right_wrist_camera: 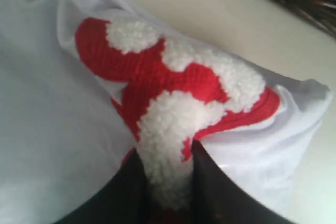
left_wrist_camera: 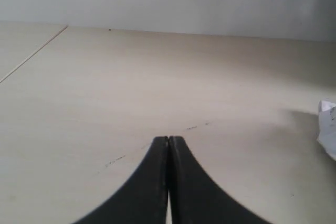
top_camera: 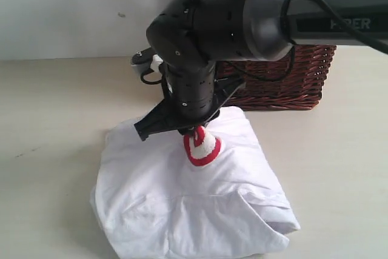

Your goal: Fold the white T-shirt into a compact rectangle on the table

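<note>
The white T-shirt lies bunched in a loose heap on the table, mostly plain side up. My right gripper has come down on its upper middle and is shut on a fold of the fuzzy white, red-outlined lettering, pulling it up into a small peak. In the right wrist view the fuzzy fabric is pinched between the two dark fingers. My left gripper is shut and empty, hovering over bare table, with a corner of the T-shirt at the edge of its view.
A dark wicker basket stands at the back of the table, right behind the shirt and under the right arm. A pale wall rises behind the table. Bare table surface stretches to the left and right of the shirt.
</note>
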Action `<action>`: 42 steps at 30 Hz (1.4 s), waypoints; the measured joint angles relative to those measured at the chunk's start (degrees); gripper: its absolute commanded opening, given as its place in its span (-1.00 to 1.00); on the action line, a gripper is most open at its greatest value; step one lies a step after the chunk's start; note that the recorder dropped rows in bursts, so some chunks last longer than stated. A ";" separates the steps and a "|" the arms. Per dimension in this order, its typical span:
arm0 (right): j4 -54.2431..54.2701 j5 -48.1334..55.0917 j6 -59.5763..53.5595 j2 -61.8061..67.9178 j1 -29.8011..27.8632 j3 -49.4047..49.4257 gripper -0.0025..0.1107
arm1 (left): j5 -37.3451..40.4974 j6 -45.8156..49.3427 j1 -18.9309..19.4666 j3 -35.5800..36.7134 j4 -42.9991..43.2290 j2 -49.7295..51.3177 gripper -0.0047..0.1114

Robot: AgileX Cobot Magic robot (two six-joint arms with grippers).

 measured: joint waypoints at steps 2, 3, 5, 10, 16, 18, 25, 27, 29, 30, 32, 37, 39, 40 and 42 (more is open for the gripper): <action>-2.54 0.25 2.29 0.21 0.00 1.09 -0.58 | 0.00 0.00 0.00 0.00 0.00 0.00 -0.92; -3.80 0.25 3.43 0.55 0.00 1.56 -0.49 | 0.00 0.00 0.00 0.00 0.00 0.00 -0.92; -5.25 0.49 4.73 2.16 0.00 1.94 -0.23 | 0.00 0.00 0.00 0.00 0.00 0.00 -0.92; -6.90 0.85 5.45 6.90 0.00 2.09 0.21 | 0.00 0.00 0.00 0.00 0.00 0.00 -0.92; -9.02 5.09 5.54 8.42 0.00 2.32 0.24 | 0.00 0.00 0.00 0.00 0.00 0.00 -0.92; -10.20 7.30 5.54 7.98 0.00 2.32 0.24 | 0.00 0.00 0.00 0.00 0.00 0.00 -0.92; -11.33 13.52 3.59 2.74 0.00 2.32 -0.69 | 0.00 0.00 0.00 0.00 0.00 0.00 -0.92; -11.33 13.78 3.37 1.89 0.00 2.32 -0.96 | 0.00 0.00 0.00 0.00 0.00 0.00 -0.92; -10.43 12.70 3.37 1.68 -0.29 4.46 -0.96 | 0.00 0.00 0.00 0.00 0.00 0.00 -0.92; -8.49 11.31 2.91 1.68 -0.91 5.62 -0.96 | 0.00 0.00 0.00 0.00 0.00 0.00 -0.92; 2.50 4.03 -2.69 1.68 -4.91 10.65 -0.96 | 0.00 0.00 0.00 0.00 0.00 0.00 -0.92; 7.30 -3.27 -5.57 1.68 -10.57 19.08 -0.96 | 0.00 0.00 0.00 0.00 0.00 0.00 -0.92; 7.18 -4.43 -6.16 1.33 -10.69 20.56 -0.96 | 0.00 0.00 0.00 0.00 0.00 0.00 -0.92; 7.18 -4.83 -6.91 1.10 -10.69 20.84 -0.96 | 0.00 0.00 0.00 0.00 0.00 0.00 -0.92; 7.48 -4.59 -8.90 1.01 -10.69 20.84 -0.96 | 0.00 0.00 0.00 0.00 0.00 0.00 -0.92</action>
